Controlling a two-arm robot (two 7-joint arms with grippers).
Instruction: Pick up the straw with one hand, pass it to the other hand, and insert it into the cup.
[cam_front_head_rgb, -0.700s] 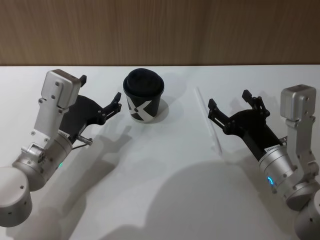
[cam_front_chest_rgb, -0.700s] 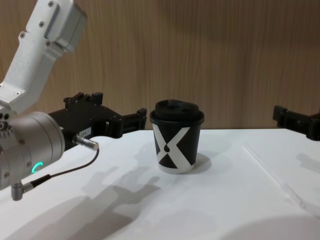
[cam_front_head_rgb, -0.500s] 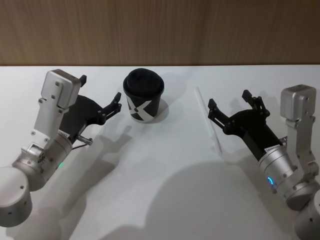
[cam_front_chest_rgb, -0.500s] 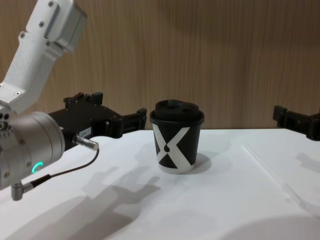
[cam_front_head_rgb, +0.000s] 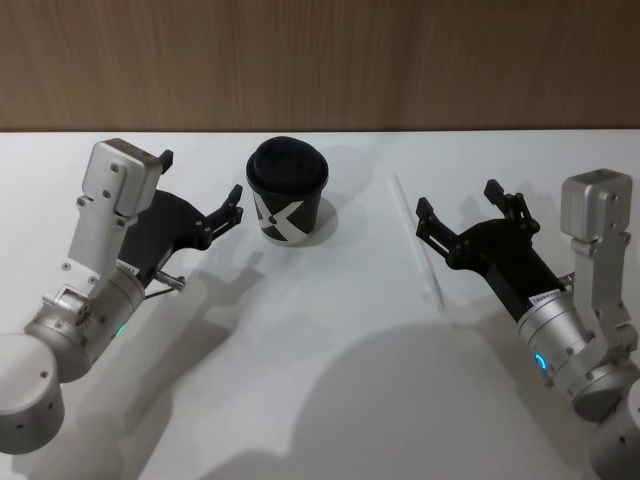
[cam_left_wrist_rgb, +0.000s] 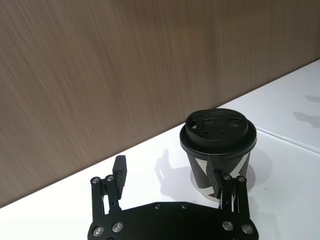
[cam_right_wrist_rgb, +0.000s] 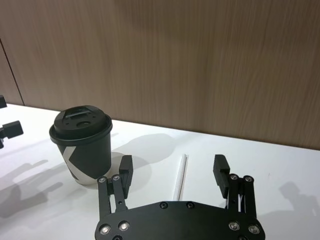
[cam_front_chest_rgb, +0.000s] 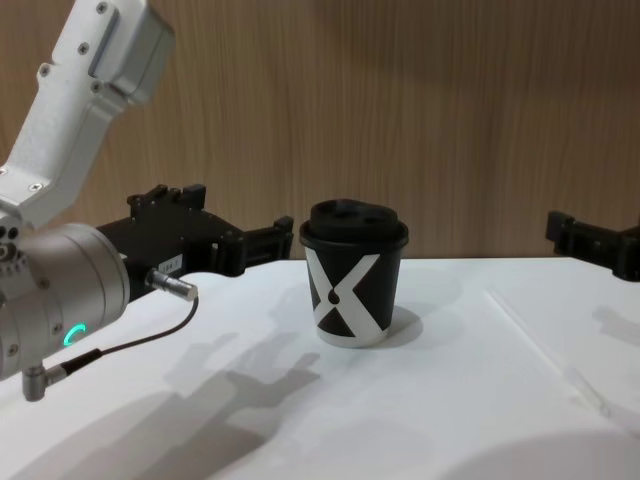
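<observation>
Over the left side of the white tabletop (cam_front_head_rgb: 320, 340), the black left tool (cam_front_head_rgb: 200, 185) on its silver wrist hangs with fingers spread apart, holding nothing. Just to its right, a small black paper cup (cam_front_head_rgb: 288, 190) with a white X and a domed black lid stands upright near the middle of the far edge. Farther right, the thin white straw (cam_front_head_rgb: 418, 245) lies flat, running from the far edge toward the near one. The black right tool (cam_front_head_rgb: 458, 200) hovers beside it, fingers apart and empty.

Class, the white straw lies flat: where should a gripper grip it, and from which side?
Grip the straw near its middle, from above, the right gripper with open fingers straddling the thin shaft. Lying flat on the table, only its sides are free; a middle hold probably balances it.
</observation>
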